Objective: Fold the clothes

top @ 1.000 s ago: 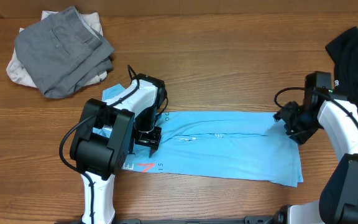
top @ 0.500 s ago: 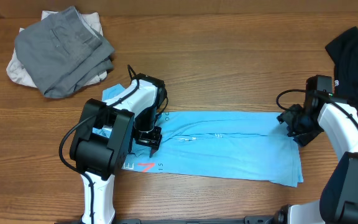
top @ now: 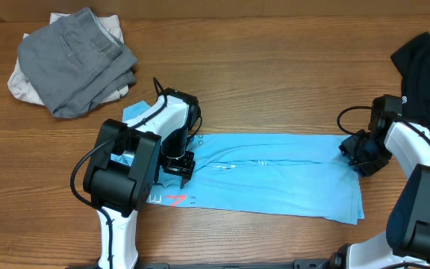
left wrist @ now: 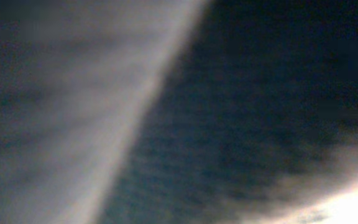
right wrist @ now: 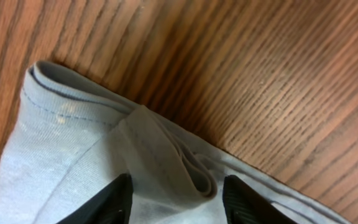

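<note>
Currently in hand: the light blue T-shirt (top: pixel 275 175) lies as a long flat band across the middle of the table (top: pixel 275 75), so the lengthwise folds look done. I judge the step to be taking hold of the two ends for the cross fold.
Near edge: the band's near-left corner shows a red print (top: pixel 174 200) beside the left arm. The near-right corner lies flat and free.
Left gripper (top: pixel 178 166): down on the band's left end. From above its fingers are hidden under the wrist, and its own camera gives only a blur of cloth pressed close. Whether it is apart or clamped, I cannot tell.
Right gripper (right wrist: pixel 176 202): at the band's far-right corner. Its fingertips (right wrist: pixel 114 199) stand apart on either side of a raised hem pleat (right wrist: pixel 194 177), with cloth between them but not pinched.
Next move calls for: the right jaws to come together on every layer of that pleat, not the top one alone. Once the left end is held, the right end can be carried over to meet it with the edges in line.
Risk: a hold on one layer would likely let the band open as it lifts.
Far left: a folded grey garment (top: pixel 77 60) on an off-white garment (top: pixel 17 82), well apart from the shirt.
Far right: a black garment (top: pixel 424 67) heaped near the right arm.
</note>
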Motion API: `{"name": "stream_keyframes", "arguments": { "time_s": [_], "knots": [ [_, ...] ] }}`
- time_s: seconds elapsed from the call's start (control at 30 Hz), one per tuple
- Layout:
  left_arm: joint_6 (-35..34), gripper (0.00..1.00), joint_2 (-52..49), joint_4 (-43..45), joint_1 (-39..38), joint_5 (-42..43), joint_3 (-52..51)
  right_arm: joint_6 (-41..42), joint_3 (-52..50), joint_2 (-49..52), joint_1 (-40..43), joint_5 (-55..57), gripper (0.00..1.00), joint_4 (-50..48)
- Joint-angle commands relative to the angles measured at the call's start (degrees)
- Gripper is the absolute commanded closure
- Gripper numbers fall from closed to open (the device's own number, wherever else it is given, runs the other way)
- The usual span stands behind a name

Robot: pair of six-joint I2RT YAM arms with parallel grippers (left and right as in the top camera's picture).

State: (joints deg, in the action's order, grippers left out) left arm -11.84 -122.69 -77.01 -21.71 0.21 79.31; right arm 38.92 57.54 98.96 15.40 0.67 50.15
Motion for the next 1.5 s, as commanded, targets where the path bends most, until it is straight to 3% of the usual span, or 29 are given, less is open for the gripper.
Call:
{"name": "stream_keyframes", "arguments": {
  "time_s": [0.0,0.1,0.47,0.77,1.03,1.17,1.47],
  "knots": [
    [0.0,0.28,1.0,2.0,0.0,-0.2,-0.6,0.1,-0.6,0.1,0.2,0.8,0.53,-0.6],
    [0.0,0.28,1.0,1.9,0.0,-0.2,-0.6,0.1,-1.4,0.1,0.2,0.8,0.54,-1.8],
    [0.0,0.3,1.0,2.1,0.0,-0.2,-0.6,0.2,-3.0,0.1,0.2,0.8,0.76,-4.4],
    [0.0,0.33,1.0,2.1,0.0,-0.2,-0.6,0.1,4.0,0.1,0.2,0.8,0.91,3.5],
    [0.0,0.37,1.0,2.1,0.1,-0.4,-0.4,0.1,4.8,0.0,0.2,0.8,0.91,5.3],
    [0.0,0.37,1.0,2.1,0.1,-0.4,-0.4,-0.2,6.4,0.0,0.5,0.9,0.86,6.7],
    [0.0,0.36,1.0,2.1,0.1,-0.4,-0.4,-0.3,7.1,-0.1,0.6,1.9,0.9,7.3]
  ]
}}
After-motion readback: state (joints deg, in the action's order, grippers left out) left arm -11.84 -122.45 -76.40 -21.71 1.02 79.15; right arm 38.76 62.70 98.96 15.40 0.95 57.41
